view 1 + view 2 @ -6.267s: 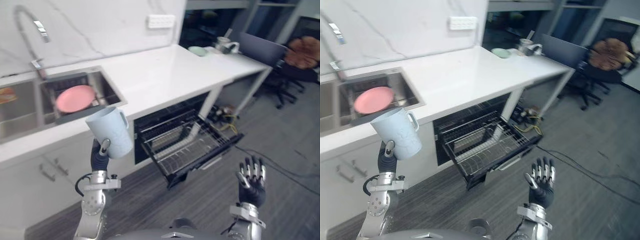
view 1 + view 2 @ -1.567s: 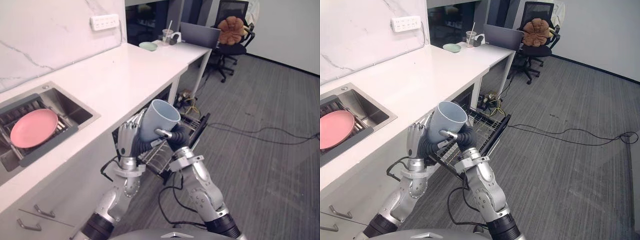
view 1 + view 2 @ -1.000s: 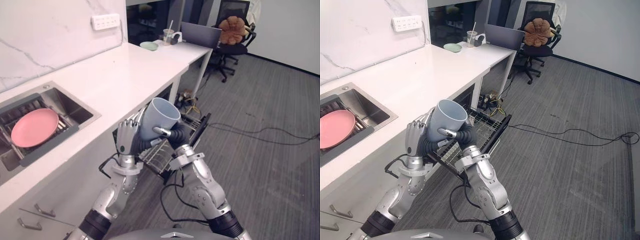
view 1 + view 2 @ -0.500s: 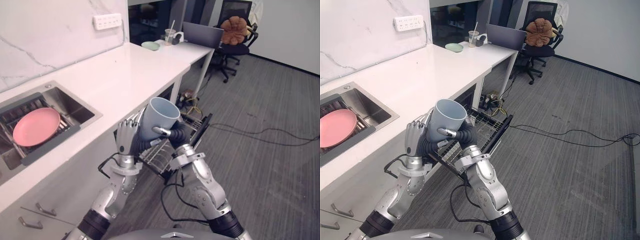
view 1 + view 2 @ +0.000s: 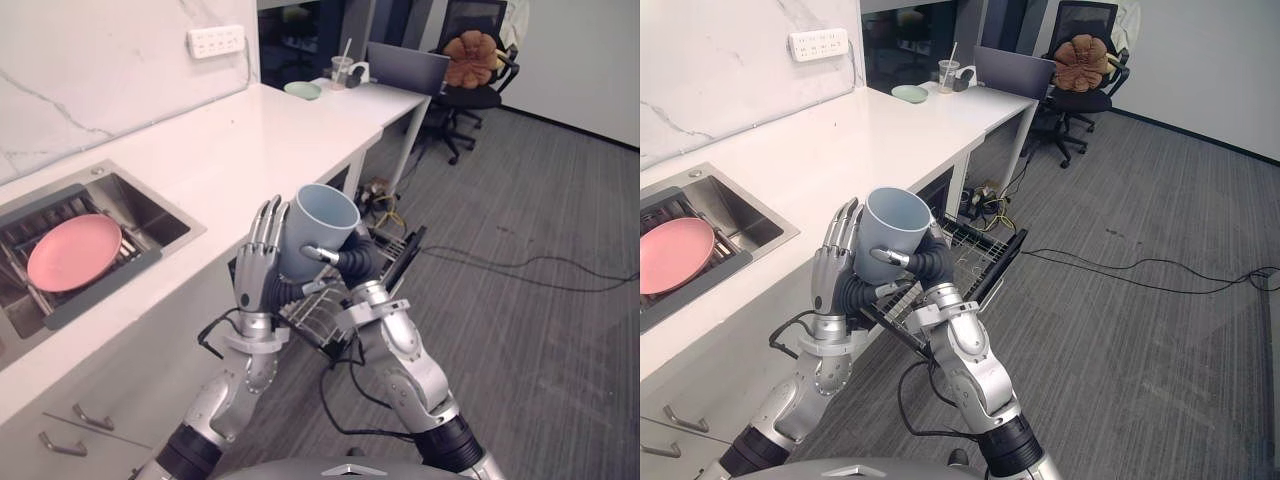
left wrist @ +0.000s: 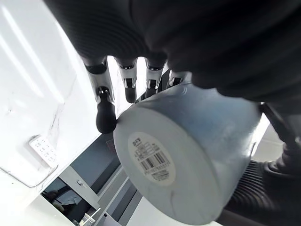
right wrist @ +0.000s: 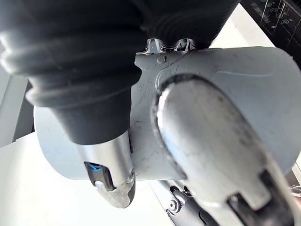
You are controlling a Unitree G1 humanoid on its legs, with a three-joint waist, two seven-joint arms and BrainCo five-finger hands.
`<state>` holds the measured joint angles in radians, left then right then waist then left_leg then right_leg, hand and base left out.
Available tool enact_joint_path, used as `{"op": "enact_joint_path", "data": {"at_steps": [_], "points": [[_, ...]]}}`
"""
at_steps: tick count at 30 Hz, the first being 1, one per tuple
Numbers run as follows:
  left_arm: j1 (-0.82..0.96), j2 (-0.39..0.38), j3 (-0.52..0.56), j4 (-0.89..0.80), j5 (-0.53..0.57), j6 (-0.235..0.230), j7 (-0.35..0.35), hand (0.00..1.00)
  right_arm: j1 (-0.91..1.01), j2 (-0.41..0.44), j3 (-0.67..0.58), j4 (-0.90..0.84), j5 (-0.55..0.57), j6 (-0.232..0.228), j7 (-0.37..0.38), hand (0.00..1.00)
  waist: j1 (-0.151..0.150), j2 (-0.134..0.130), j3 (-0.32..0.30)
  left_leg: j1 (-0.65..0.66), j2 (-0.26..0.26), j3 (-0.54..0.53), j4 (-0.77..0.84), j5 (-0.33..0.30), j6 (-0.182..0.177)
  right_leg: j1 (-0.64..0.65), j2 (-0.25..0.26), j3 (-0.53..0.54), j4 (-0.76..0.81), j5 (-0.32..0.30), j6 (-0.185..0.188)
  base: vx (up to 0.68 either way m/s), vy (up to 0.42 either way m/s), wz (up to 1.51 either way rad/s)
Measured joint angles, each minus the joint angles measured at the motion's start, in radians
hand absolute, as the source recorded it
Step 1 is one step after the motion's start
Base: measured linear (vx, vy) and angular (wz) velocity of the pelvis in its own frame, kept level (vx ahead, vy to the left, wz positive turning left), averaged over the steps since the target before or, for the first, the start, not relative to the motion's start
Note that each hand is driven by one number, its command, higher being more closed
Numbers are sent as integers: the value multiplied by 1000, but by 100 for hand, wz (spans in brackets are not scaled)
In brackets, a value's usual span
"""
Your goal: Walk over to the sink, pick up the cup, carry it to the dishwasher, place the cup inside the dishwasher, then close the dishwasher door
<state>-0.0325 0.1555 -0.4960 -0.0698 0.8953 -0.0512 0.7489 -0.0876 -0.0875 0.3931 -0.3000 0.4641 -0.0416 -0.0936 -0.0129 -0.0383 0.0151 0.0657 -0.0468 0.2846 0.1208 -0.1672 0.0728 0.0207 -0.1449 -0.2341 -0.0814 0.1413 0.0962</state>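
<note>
Left hand (image 5: 256, 275) has just spread flat beside the cup (image 5: 322, 225); right hand (image 5: 355, 265), at its four o'clock, apparently grips it alone; dishwasher (image 5: 985, 250) next.

Edge of the white counter (image 5: 260, 130) crowding in close on the left, dishwasher rack (image 5: 975, 248) jutting out low at centre over the open dishwasher door (image 5: 1002, 262), grey floor (image 5: 560, 340) lying open to the right, black cable (image 5: 1160, 291) trailing across it, office chair (image 5: 475, 90) sitting far off.

Smooth matt cup (image 5: 316, 238) in the right hand (image 5: 353, 264) with its ribbed rubbery cover, wire metal rack (image 5: 975, 247) just behind it, glossy white counter (image 5: 220, 150) beside.
</note>
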Motion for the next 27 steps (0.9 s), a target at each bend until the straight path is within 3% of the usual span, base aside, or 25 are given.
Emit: {"op": "enact_joint_path", "data": {"at_steps": [6, 11, 14, 21, 24, 27], "points": [[13, -7, 0, -22, -30, 4, -18, 0, 0, 5, 5, 0, 0, -6, -20, 100, 0, 1, 1, 1, 0, 0, -1, 0, 0, 0, 0, 0, 0, -1, 0, 0, 0, 0], [24, -32, -5, -29, -117, 16, -17, 0, 0, 33, 9, 0, 3, -31, -55, 100, 2, 4, 13, 3, 0, -1, -1, 0, 0, 2, 0, -1, 0, -2, 0, 0, 0, 0], [26, -53, -3, -22, -185, 33, 15, 0, 1, 46, 6, 0, 21, -73, -78, 100, 2, 4, 15, 3, 0, 0, -3, 0, 0, 2, 0, -1, 0, -2, 1, 0, 0, 0], [45, -82, 70, 46, -330, 46, 55, 0, 12, 80, -83, 3, 49, -115, -135, 100, 2, 4, 15, 5, 0, -1, -6, 2, 0, 4, 0, -2, 0, -2, 2, 0, 0, 0], [77, -84, 103, 57, -403, 20, 9, 0, 49, 82, -147, 7, 48, -128, -137, 100, 3, 1, 18, 12, -2, -7, -17, 10, 1, 10, -1, -10, 0, -4, 2, -2, -1, 7], [106, -84, 133, 116, -494, -13, -86, 0, 63, 81, -221, 47, 48, -128, -137, 100, 2, -2, 26, 23, -8, -12, -37, 22, 3, 14, -5, -18, 0, -4, 2, -34, -7, 5]]}}
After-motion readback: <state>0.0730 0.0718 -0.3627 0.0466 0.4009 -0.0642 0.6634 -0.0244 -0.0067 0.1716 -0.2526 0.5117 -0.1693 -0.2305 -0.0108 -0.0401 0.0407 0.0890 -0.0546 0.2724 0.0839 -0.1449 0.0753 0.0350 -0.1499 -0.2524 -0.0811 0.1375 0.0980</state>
